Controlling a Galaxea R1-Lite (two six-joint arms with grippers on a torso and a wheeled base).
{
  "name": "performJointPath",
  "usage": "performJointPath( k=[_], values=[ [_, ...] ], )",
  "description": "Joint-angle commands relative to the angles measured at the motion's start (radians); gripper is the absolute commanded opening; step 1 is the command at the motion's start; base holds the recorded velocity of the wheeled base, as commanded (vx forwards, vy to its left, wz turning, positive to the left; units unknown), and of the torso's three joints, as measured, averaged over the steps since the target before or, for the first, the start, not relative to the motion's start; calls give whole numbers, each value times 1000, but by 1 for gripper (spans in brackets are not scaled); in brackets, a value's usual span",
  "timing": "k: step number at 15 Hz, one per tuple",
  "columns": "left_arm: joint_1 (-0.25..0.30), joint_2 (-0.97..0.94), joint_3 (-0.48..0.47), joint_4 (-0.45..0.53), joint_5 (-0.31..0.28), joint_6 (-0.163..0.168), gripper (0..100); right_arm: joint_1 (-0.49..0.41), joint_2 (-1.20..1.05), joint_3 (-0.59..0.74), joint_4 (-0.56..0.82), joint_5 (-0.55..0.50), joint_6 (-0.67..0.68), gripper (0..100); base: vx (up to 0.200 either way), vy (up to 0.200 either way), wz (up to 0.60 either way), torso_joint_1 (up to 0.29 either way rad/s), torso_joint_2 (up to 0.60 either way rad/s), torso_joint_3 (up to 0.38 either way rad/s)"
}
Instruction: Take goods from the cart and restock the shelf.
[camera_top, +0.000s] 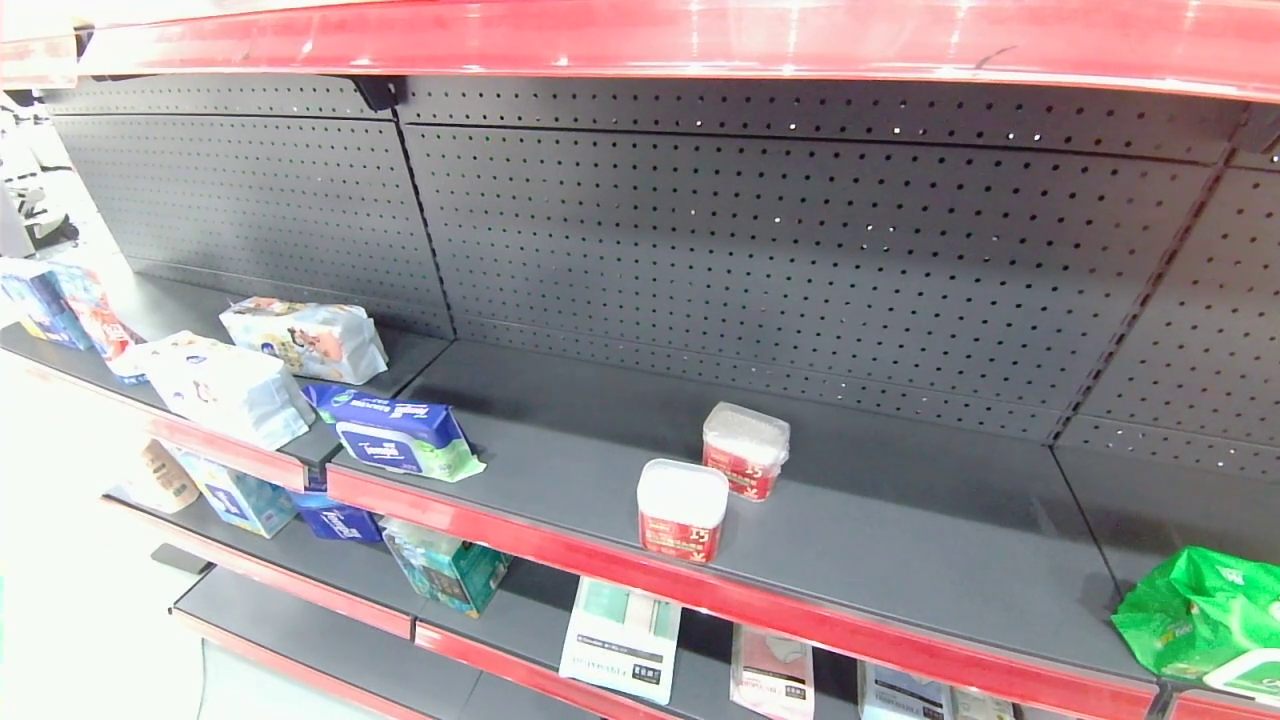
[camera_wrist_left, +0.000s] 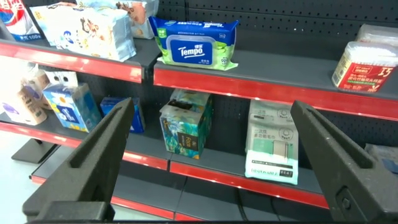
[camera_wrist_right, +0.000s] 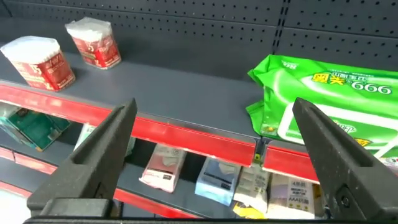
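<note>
Two red-labelled tubs stand on the middle shelf (camera_top: 900, 520), the front tub (camera_top: 682, 508) at its red lip and the rear tub (camera_top: 745, 450) just behind it, the pair near but apart. A blue wipes pack (camera_top: 400, 432) lies well to their left and a green wipes pack (camera_top: 1200, 610) at the far right, with a wide bare stretch of board between the tubs and the green pack. Both arms face the shelving from in front. The left tool (camera_wrist_left: 211, 102) hangs before a lower tier (camera_wrist_left: 261, 177), beneath the blue wipes pack, its two fingers spread wide with nothing between them. The right tool (camera_wrist_right: 214, 102) hangs before the red lip beside the green wipes pack, equally spread, empty and touching nothing. With no product in either tool, the step in hand looks like the fetch. The next move would call for turning to the cart, closing one tool on an item, and carrying it to the bare stretch, setting it down clear of the tubs.
</note>
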Motion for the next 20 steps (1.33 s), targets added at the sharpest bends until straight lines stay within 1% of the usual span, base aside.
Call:
performJointPath(
  k=[1, 11, 17, 18, 19, 20],
  values=[
    [1, 0, 0, 0, 0, 0, 100, 1, 1, 0, -1, 0, 1, 100, 0, 0, 0, 0, 0, 0],
    [0, 0, 0, 0, 0, 0, 100, 1, 1, 0, -1, 2, 1, 100, 0, 0, -600, 3, 5, 3],
    [-2, 12, -1, -2, -11, 6, 100, 1, 1, 0, -1, 2, 1, 100, 0, 0, 0, 0, 0, 0],
    [3, 21, -43, 0, 8, 5, 100, 1, 1, 0, -1, 2, 1, 100, 0, 0, 0, 0, 0, 0],
    [1, 196, -222, 12, 57, -23, 100, 1, 1, 0, -1, 2, 1, 100, 0, 0, 0, 0, 0, 0],
    [4, 426, -391, 3, 135, -127, 100, 1, 1, 0, -1, 2, 1, 100, 0, 0, 0, 0, 0, 0]
  ],
)
